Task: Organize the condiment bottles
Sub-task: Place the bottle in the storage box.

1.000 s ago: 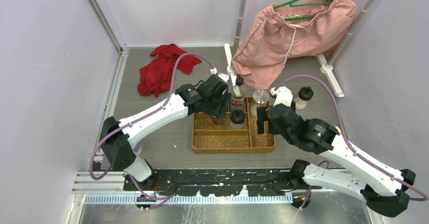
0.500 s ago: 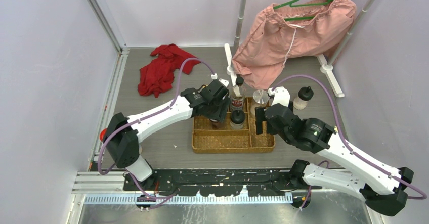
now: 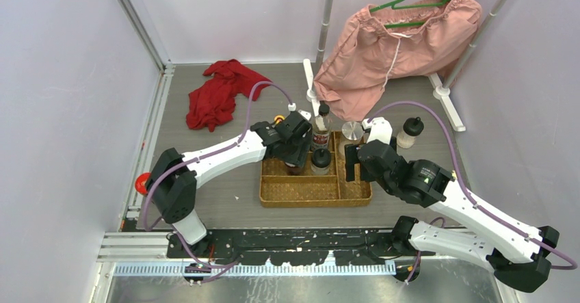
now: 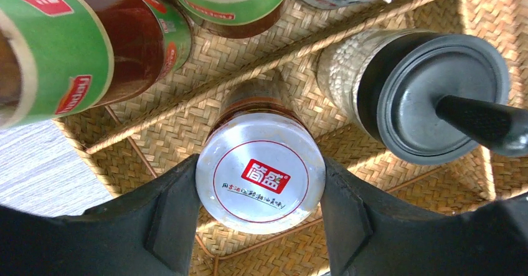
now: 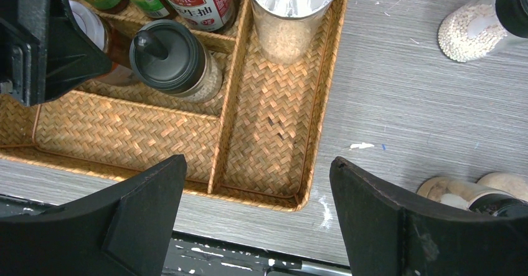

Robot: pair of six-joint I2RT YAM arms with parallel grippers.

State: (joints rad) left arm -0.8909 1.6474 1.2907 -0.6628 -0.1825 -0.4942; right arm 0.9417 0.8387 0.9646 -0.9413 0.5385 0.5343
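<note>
Wicker tray (image 5: 274,133): woven, divided; bare weave filled the long near compartment and the near end of the right one.
Left claw (image 4: 260,192): closed against both sides of the white-lidded jar with a red logo (image 4: 260,164), which stood upright in the tray's left half.
Neighbours: black spout-lidded shaker (image 4: 429,95) just beside it; green-labelled brown bottles (image 4: 62,58) beyond a divider.
Right claw (image 5: 256,170): spread wide, holding nothing, above the tray's near right corner.
Right rim: black-capped shaker of white grains (image 5: 473,33) stood on the grey table (image 5: 398,101), apart from the tray.
Change: left claw came down toward the tray while its arm shifted toward the tray, uncovering a red-lidded container (image 3: 141,182) at the table's left edge.
</note>
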